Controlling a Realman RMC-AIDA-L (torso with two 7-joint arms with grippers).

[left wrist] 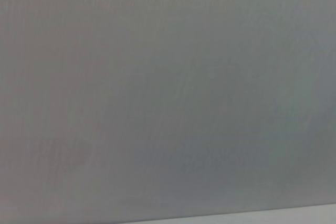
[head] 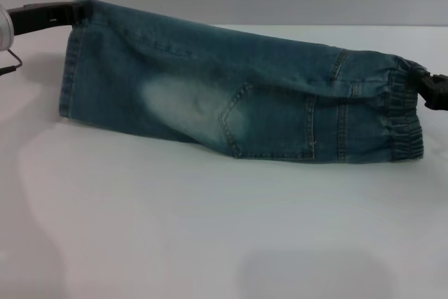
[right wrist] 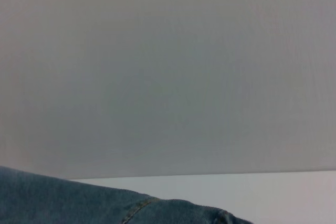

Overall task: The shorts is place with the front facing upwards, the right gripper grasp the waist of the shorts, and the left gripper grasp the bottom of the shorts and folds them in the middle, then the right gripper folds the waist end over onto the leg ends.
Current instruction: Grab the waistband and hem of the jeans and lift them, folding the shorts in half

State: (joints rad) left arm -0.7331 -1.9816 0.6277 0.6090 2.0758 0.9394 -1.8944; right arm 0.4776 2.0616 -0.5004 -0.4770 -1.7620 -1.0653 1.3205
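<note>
Black hands [head: 49, 15], silver left arm [head: 4, 29]

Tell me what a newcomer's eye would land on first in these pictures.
The shorts dominate the head view, their upper edge held up off the white table and stretched between both arms. The left gripper pinches the top corner at the leg ends, which sit higher, while the right gripper grips the waist. A pale faded patch stands out mid-fabric.
</note>
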